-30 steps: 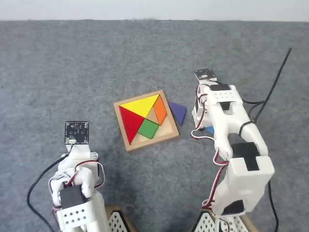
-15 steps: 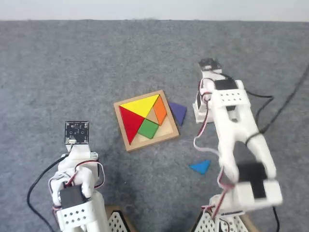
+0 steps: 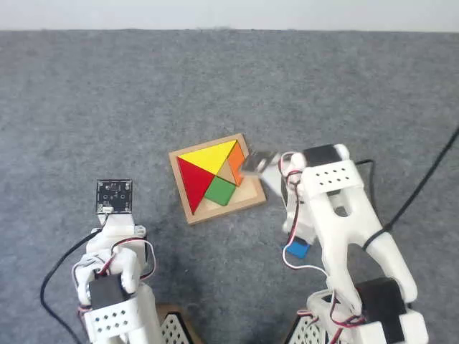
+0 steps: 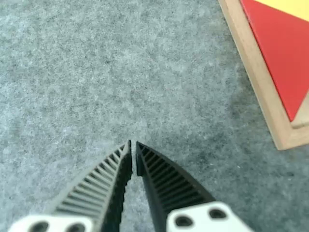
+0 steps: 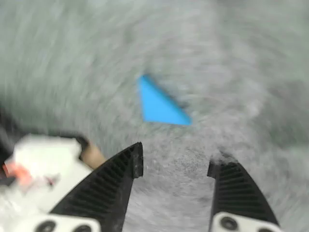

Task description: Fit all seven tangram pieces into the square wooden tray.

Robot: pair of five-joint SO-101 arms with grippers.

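Right pincer (image 5: pixel 176 159) of mine hangs wide open, empty, over grey carpet (image 5: pixel 241 58), blue triangle (image 5: pixel 159 107) just ahead; left pincer (image 4: pixel 133 145) closed, near part-filled tray (image 4: pixel 252 63) corner. Since 0.5 s ago my arm (image 3: pixel 344 215) swung back over the triangle, half hiding it from above.

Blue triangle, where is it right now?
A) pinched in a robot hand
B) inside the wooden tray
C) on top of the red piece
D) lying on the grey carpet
D: the blue triangle lies flat on the grey carpet, just ahead of the open right hand, which is not touching it.
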